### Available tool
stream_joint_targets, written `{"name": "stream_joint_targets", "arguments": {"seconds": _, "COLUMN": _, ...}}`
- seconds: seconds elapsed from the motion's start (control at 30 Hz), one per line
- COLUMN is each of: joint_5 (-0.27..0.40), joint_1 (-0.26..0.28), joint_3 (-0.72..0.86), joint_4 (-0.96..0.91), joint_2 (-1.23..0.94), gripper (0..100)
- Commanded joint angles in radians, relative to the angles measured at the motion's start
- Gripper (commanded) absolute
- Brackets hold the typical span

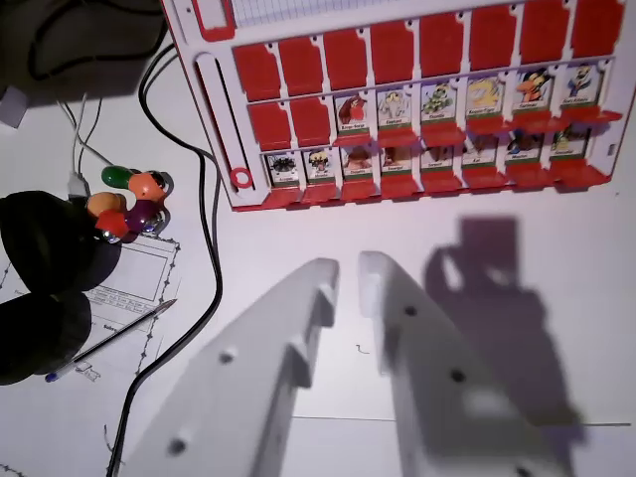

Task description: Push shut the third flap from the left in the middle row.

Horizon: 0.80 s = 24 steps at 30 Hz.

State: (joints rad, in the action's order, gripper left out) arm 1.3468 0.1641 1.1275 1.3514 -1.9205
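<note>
wrist view: red game board (214, 89) lies at the top, holding rows of little picture flaps | middle row's third flap (353, 114) stands up, showing a face card | white gripper (348, 270) hovers below the board, tips slightly apart, holding nothing

Beyond the two white plastic fingers (417, 338): one red plastic flap board (214, 109), ten red flaps lying shut (300, 65), fourteen picture flaps standing (437, 101). Left of them: one slim pen (109, 343).

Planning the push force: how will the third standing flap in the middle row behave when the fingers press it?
The flap looks like thin plastic hinged at its base, so it probably swings down lightly. The board lies flat and seems light, so it may slide. The gripper is apart from it.
</note>
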Motion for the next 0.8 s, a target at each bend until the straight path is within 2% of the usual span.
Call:
{"name": "stream_joint_targets", "arguments": {"seconds": 0.0, "joint_5": -0.02, "joint_1": 0.012, "joint_3": -0.118, "joint_4": 0.008, "joint_2": 0.034, "gripper": 2}}
{"name": "stream_joint_targets", "arguments": {"seconds": 0.4, "joint_5": -0.074, "joint_1": 0.021, "joint_3": -0.207, "joint_4": 0.064, "joint_2": 0.204, "gripper": 2}}
{"name": "stream_joint_targets", "arguments": {"seconds": 0.77, "joint_5": -0.146, "joint_1": 0.031, "joint_3": -0.27, "joint_4": 0.041, "joint_2": 0.393, "gripper": 2}}
